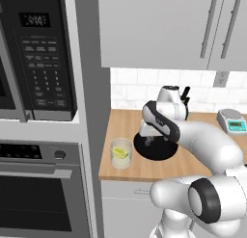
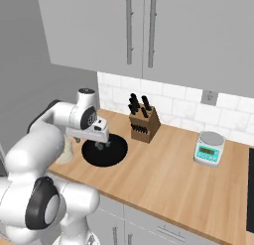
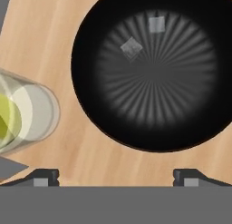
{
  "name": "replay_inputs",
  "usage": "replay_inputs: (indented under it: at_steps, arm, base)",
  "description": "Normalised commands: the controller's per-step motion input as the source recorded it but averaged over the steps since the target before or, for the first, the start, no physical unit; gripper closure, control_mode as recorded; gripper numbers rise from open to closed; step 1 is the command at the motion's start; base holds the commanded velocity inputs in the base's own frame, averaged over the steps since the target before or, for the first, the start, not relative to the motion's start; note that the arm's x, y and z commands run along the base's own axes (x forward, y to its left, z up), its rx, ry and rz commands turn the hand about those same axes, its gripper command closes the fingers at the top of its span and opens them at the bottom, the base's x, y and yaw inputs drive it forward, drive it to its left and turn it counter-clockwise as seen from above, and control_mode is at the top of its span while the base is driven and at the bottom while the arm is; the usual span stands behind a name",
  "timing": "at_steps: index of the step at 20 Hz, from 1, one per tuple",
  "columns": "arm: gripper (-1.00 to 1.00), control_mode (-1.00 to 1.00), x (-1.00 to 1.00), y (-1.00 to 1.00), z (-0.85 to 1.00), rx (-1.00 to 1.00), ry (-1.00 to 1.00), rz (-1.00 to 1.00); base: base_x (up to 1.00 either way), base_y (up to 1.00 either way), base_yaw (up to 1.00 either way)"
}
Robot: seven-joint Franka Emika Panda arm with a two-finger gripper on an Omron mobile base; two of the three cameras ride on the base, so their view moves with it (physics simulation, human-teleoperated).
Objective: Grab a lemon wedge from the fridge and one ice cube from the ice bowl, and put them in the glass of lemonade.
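Fingers (image 3: 46, 175) spread wide and empty at the frame's bottom. The glass of lemonade (image 3: 20, 114), lemon wedge (image 3: 7, 121) inside, stands at left just beside the ice bowl (image 3: 156, 71); the near-clear ice cubes (image 3: 131, 48) at upper centre could slip from a pinch.

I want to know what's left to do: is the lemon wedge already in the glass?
In. The wedge sits inside the glass on the counter; the hand view shows yellow-green through its wall.
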Motion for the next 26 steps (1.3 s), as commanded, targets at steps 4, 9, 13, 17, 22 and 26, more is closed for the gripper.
replay_inputs:
  at_steps: [4, 9, 13, 17, 22, 26]
  arm:
    - [-1.0, -1.0, 0.26, 0.0, 0.0, 0.0, 0.0, -0.06]
    - [-1.0, -1.0, 0.32, 0.0, 0.0, 0.0, 0.0, -0.06]
    - [-1.0, -1.0, 0.3, -0.13, -0.16, 0.0, 0.0, -0.01]
    - [-1.0, -1.0, 0.15, -0.01, -0.43, 0.0, 0.0, -0.01]
    - [-1.0, -1.0, 0.05, 0.0, -0.29, -0.02, -0.04, -0.01]
    - [-1.0, -1.0, 0.12, -0.01, -0.2, -0.01, -0.09, 0.0]
  base:
    - [0.0, 0.0, 0.0]
    - [0.0, 0.0, 0.0]
    - [0.0, 0.0, 0.0]
    - [0.0, 0.0, 0.0]
    - [0.0, 0.0, 0.0]
    - [0.0, 0.0, 0.0]
